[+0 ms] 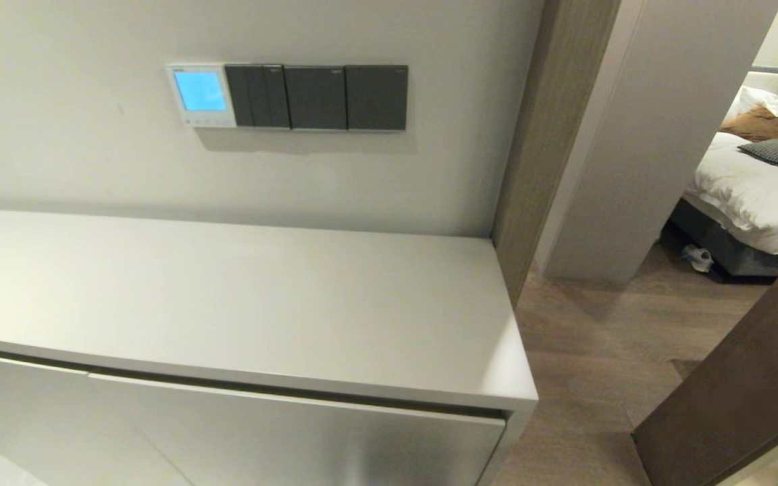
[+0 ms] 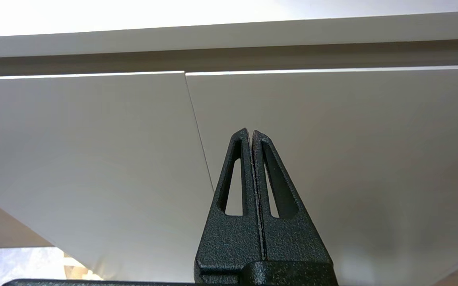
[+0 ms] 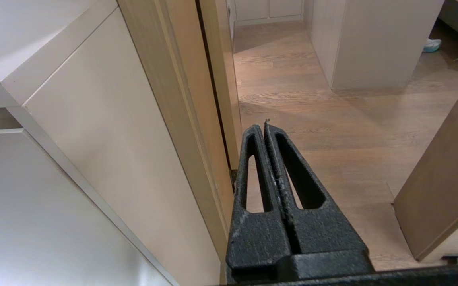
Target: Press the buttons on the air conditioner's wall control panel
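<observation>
Head view: small square white plastic thermostat panel (image 1: 200,95), lit; tiny white buttons (image 1: 203,121) along its bottom edge. Left pincer (image 2: 251,133) and right pincer (image 3: 266,126) closed, empty, low beside grey cabinet tabletop (image 1: 240,304), far below panel. Risk: dark grey rocker switches (image 1: 317,97) adjoining panel invite mispress.

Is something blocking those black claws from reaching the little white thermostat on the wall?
Yes: the cabinet under the control panel. Both the left gripper and right gripper sit low by its front, below its top.
</observation>
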Tool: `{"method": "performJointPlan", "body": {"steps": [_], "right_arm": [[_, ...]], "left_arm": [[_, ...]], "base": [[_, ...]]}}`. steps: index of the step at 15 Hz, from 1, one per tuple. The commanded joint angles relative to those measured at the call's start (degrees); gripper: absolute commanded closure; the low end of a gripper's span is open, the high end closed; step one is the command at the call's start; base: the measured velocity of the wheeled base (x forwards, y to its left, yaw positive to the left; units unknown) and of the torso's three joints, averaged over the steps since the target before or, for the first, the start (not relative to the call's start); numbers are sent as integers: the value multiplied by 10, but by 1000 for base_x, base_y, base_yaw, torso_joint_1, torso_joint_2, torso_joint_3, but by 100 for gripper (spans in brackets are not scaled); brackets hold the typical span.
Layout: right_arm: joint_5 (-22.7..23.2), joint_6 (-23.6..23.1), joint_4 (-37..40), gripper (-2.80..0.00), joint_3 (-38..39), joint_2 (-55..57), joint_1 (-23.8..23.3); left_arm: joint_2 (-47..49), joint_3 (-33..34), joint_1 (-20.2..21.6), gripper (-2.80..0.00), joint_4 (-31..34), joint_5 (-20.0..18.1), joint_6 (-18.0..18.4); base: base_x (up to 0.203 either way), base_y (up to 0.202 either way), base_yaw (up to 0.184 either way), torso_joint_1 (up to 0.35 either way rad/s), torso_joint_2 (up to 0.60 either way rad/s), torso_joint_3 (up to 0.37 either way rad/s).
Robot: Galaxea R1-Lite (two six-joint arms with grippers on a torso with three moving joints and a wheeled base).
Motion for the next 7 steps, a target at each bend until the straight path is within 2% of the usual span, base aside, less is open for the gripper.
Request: {"method": "performJointPlan", "body": {"steps": [1,7], "right_arm": [[0,0,0,0,1,0,0],[0,0,0,0,1,1,0]], "left_arm": [[0,2,0,0,0,3,-2],[0,2,0,0,0,3,-11]], "base": [[0,0,0,0,0,0],[0,0,0,0,0,0]]}}
